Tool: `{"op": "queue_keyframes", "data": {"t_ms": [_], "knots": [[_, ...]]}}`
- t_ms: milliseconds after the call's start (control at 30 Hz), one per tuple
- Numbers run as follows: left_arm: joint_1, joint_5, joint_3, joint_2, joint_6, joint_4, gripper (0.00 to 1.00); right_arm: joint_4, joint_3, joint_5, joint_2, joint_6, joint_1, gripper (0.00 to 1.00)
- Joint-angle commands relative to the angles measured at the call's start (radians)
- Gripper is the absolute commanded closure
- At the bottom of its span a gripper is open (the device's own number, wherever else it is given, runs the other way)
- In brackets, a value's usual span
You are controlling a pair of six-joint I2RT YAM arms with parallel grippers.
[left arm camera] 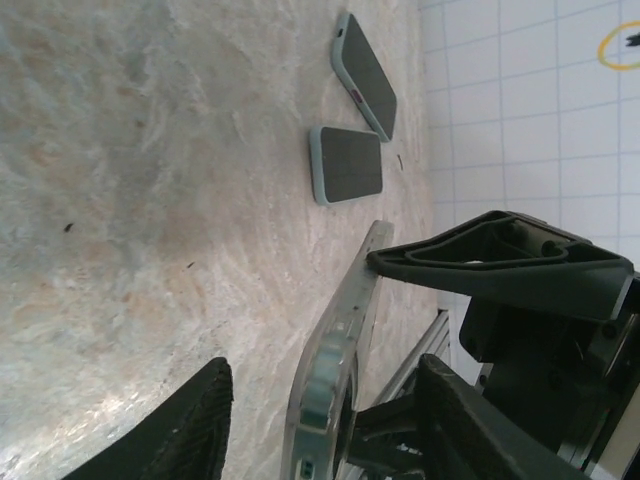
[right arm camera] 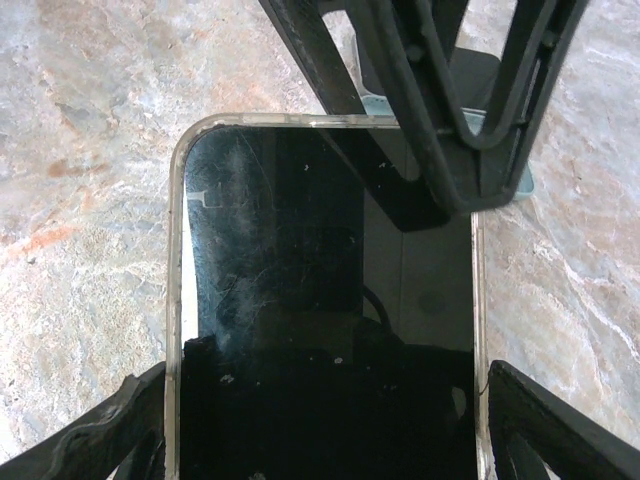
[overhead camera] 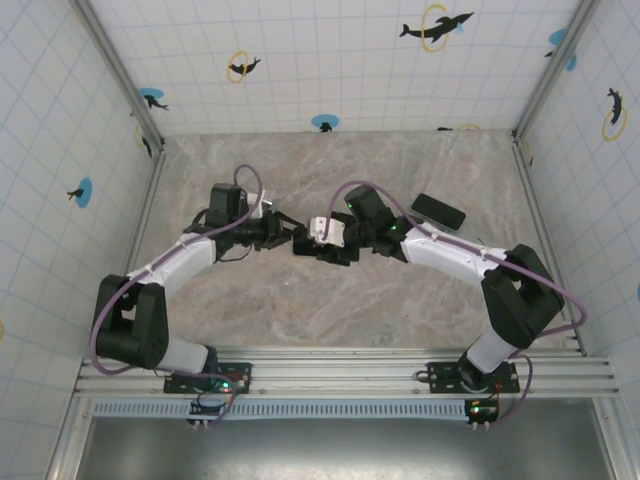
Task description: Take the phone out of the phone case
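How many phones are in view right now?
3. One clear-cased phone is held in the right gripper; two dark, teal-edged ones lie on the table beyond it. Others may be hidden.

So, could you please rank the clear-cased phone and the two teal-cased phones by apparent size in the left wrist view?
1. The clear-cased phone: largest, being nearest the camera.
2-3. The upper teal-cased phone and lower teal-cased phone: look alike, so unranked.
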Motion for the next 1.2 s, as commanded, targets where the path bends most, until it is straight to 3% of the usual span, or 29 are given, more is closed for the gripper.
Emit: {"op": "queue_keyframes", "data": {"t_ms": [0, 300, 400, 467, 667, 767, 933, 1167], "knots": [[-0.023, 0.045, 0.039, 0.023, -0.002, 0.039, 0.64, 0.059, 0.0, -0.032, -0.056, 0.018, -0.011, 0.49], [-0.034, 0.071, 0.053, 0.037, -0.001, 0.054, 0.91, 0.069, -0.001, -0.089, -0.069, 0.043, -0.037, 0.49], [-0.035, 0.072, 0.052, 0.043, -0.032, 0.08, 0.95, 0.074, -0.007, -0.093, -0.072, 0.043, -0.039, 0.48], [-0.034, 0.067, 0.054, 0.045, -0.059, 0.108, 0.96, 0.092, -0.021, -0.087, -0.076, 0.047, -0.039, 0.42], [-0.035, -0.002, 0.073, 0.03, -0.171, 0.224, 0.98, 0.197, -0.104, -0.008, -0.129, 0.1, -0.046, 0.1], [-0.034, -0.076, 0.076, 0.016, -0.256, 0.316, 1.0, 0.288, -0.164, -0.016, -0.176, 0.197, -0.07, 0.05], [-0.044, -0.211, 0.049, -0.016, -0.411, 0.497, 1.0, 0.493, -0.274, 0.005, -0.267, 0.536, -0.114, 0.05], [-0.131, -0.459, 0.017, -0.068, -0.499, 0.602, 1.0, 0.94, -0.483, 0.052, -0.372, 1.41, -0.186, 0.07]]}}
